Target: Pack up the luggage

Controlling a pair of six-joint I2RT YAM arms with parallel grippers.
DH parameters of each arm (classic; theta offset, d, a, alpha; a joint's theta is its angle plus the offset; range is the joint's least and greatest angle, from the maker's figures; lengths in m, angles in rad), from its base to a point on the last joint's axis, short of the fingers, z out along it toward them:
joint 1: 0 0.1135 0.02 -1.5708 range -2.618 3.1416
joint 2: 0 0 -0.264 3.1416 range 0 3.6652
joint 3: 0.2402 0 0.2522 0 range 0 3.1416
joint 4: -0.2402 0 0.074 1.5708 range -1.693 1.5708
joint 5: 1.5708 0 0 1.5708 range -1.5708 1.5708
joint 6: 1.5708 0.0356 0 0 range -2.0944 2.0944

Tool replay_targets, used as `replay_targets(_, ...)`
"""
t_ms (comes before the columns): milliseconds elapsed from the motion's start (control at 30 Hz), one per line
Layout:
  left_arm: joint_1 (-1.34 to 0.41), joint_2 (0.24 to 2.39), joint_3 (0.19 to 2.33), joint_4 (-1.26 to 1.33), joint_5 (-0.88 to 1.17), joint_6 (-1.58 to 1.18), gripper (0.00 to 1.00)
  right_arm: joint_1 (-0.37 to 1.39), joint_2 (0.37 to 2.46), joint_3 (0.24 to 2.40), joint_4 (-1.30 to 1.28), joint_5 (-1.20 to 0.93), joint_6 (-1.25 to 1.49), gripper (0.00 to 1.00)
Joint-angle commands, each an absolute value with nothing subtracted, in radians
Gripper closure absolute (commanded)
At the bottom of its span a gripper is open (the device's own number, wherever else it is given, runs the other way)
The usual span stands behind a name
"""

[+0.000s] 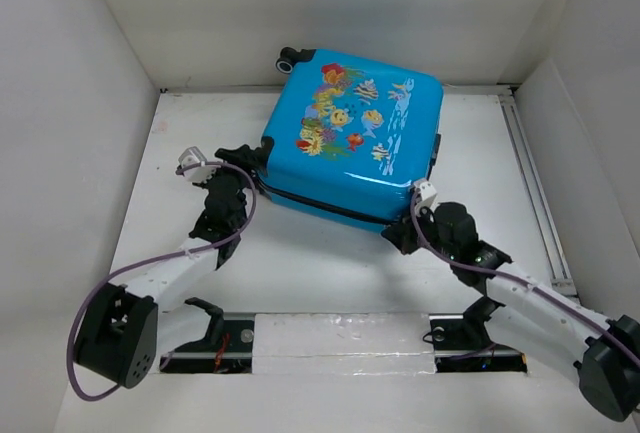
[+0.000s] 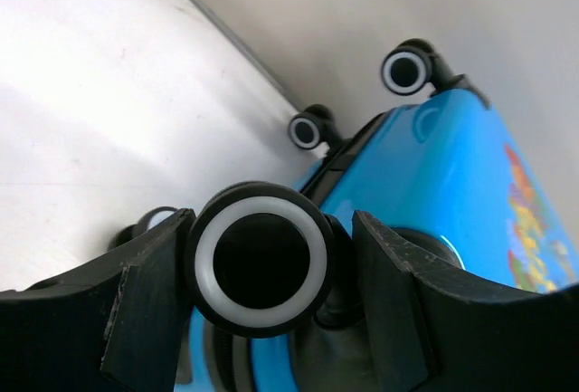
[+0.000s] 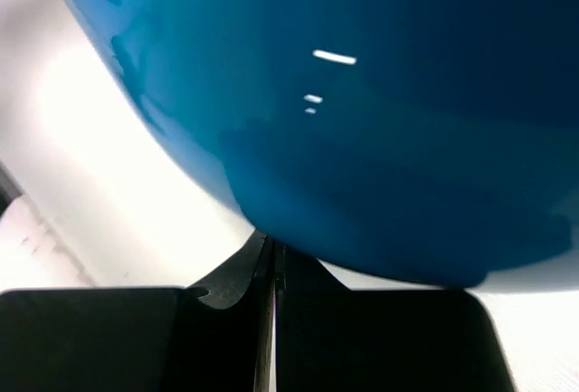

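The bright blue luggage (image 1: 350,143) lies closed and flat on the white table, with its cartoon-fish face up and its wheels to the left. My left gripper (image 1: 243,160) is at its near left corner. In the left wrist view this gripper (image 2: 271,229) is open, with its jaws on either side of a black-and-white wheel (image 2: 261,258). The left finger touches the wheel and the right finger stands a little off it. My right gripper (image 1: 402,235) is shut and empty. Its tip (image 3: 274,245) is against the underside of the blue shell (image 3: 362,120) at the near right corner.
White walls close in the table at the left, back and right. A metal rail (image 1: 535,183) runs along the right side. The arm-base bar (image 1: 340,345) lies along the near edge. Two more wheels (image 2: 405,71) (image 2: 308,129) stick out at the luggage's far left corner.
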State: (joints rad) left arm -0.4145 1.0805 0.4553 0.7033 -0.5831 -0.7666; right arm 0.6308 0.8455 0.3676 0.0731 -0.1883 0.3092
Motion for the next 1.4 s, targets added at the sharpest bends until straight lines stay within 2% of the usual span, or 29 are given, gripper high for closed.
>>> replay_targets(0,-0.483,1.133,0.456,0.638,-0.344,-0.703,1.00,0.598,0.808,0.514,0.250,-0.570,0.313,1.00)
replay_targets(167,-0.523,1.134,0.440,0.709,-0.235,-0.715,1.00,0.567,0.912,0.600,0.232,-0.559,0.284,1.00)
replay_targets(300,-0.675,1.134,0.440,0.709,-0.236,-0.736,1.00,0.669,1.049,0.620,0.288,-0.339,0.298,1.00)
replay_targets(400,-0.820,1.173,0.460,0.729,-0.249,-0.759,1.00,0.806,1.130,0.630,0.339,-0.160,0.298,1.00)
replay_targets(567,-0.868,1.164,0.460,0.762,-0.216,-0.779,1.00,0.960,1.166,0.646,0.298,0.090,0.256,1.00)
replay_targets(733,-0.801,1.039,0.460,0.602,-0.359,-0.749,1.00,0.812,1.021,0.523,0.279,-0.030,0.310,1.00)
replay_targets(767,-0.728,1.014,0.475,0.571,-0.347,-0.761,0.97,0.786,0.985,0.502,0.269,-0.052,0.320,1.00)
replay_targets(800,-0.692,1.003,0.486,0.542,-0.347,-0.775,0.86,0.743,0.950,0.470,0.256,-0.081,0.321,1.00)
replay_targets(833,-0.660,0.991,0.486,0.520,-0.333,-0.775,0.71,0.721,0.884,0.460,0.235,-0.093,0.321,1.00)
replay_targets(867,-0.631,0.979,0.486,0.511,-0.322,-0.785,0.39,0.701,0.853,0.460,0.186,-0.094,0.321,1.00)
replay_targets(900,-0.579,0.956,0.486,0.511,-0.322,-0.805,0.26,0.665,0.824,0.447,0.163,-0.112,0.321,1.00)
replay_targets(967,-0.525,0.945,0.486,0.511,-0.322,-0.843,0.06,0.631,0.755,0.446,0.123,-0.141,0.321,1.00)
replay_targets(1000,-0.450,0.936,0.486,0.511,-0.301,-0.862,0.00,0.617,0.740,0.437,0.108,-0.159,0.321,1.00)
replay_targets(1100,-0.306,0.968,0.498,0.511,-0.218,-0.960,0.00,0.592,0.718,0.437,0.078,-0.207,0.321,1.00)
replay_targets(1133,-0.208,1.003,0.499,0.523,-0.163,-0.986,0.00,0.592,0.718,0.437,0.078,-0.221,0.321,1.00)
replay_targets(1267,-0.034,1.104,0.494,0.645,-0.014,-1.120,0.00,0.592,0.739,0.446,0.078,-0.256,0.321,1.00)
replay_targets(1367,0.000,1.220,0.515,0.756,0.082,-1.176,0.00,0.592,0.739,0.446,0.078,-0.256,0.321,1.00)
